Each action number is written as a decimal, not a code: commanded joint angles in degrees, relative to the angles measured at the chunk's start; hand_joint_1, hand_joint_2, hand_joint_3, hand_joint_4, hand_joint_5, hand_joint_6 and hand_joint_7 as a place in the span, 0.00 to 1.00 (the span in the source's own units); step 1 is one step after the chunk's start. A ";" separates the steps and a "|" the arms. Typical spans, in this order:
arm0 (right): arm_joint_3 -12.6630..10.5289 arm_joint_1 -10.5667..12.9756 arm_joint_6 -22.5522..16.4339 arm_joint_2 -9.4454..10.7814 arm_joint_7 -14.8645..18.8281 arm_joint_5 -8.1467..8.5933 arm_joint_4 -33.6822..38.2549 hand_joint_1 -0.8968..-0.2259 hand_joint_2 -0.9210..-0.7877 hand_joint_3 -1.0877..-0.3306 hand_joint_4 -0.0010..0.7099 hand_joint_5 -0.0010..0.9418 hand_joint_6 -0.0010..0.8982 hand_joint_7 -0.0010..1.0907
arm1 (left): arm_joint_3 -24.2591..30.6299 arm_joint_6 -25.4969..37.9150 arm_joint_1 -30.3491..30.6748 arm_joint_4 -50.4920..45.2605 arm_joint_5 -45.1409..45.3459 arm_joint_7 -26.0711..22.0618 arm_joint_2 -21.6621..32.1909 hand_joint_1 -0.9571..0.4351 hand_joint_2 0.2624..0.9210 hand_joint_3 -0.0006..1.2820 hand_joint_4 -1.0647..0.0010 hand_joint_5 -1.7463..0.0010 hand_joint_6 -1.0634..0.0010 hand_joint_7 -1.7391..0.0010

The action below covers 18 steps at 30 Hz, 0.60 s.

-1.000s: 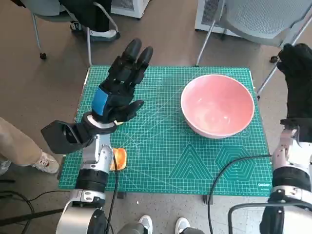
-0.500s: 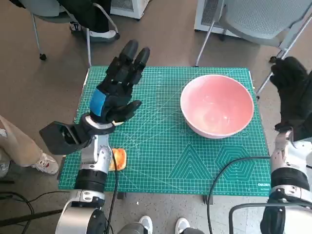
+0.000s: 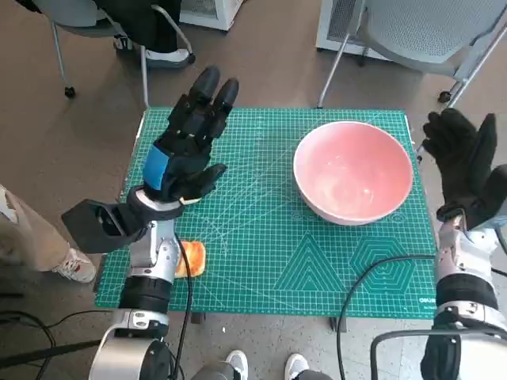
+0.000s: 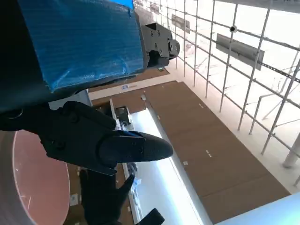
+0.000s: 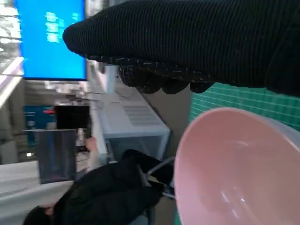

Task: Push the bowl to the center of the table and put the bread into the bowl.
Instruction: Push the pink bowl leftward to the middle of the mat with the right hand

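A pink bowl (image 3: pixel 353 170) stands on the right half of the green cutting mat (image 3: pixel 269 253), and it also fills part of the right wrist view (image 5: pixel 239 173). A piece of bread (image 3: pixel 192 258) lies near the mat's front left, partly hidden behind my left forearm. My left hand (image 3: pixel 186 146) is raised above the mat's left side, fingers spread, holding nothing. My right hand (image 3: pixel 463 166) hovers just off the mat's right edge beside the bowl, fingers spread and empty, apart from the bowl. The bowl's rim (image 4: pixel 11 187) shows in the left wrist view.
Chair legs (image 3: pixel 333 71) stand behind the table, another chair (image 3: pixel 142 47) at the back left. A person's leg and shoe (image 3: pixel 47 253) are at the left. A black cable (image 3: pixel 372 273) crosses the mat's front right. A seated person (image 5: pixel 112 197) shows in the right wrist view.
My right hand has moved left and down toward the bowl's right side, its fingers spreading. My left hand shifted slightly left. Bowl and bread stayed put.
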 commanded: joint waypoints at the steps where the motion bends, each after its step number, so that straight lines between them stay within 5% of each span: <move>1: -0.14 1.00 2.27 0.99 -0.41 -0.52 1.03 0.39 0.00 0.34 0.25 0.00 0.20 0.16 | 0.21 -0.40 0.72 -0.68 0.38 0.29 0.78 0.28 1.00 0.23 0.98 1.00 0.86 0.98; 18: -1.04 1.10 3.51 1.91 -0.85 -0.63 1.16 0.39 0.00 0.35 0.26 0.00 0.21 0.15 | 0.02 -0.09 1.11 -1.61 0.72 1.40 1.21 0.28 1.00 0.23 0.98 1.00 0.86 0.98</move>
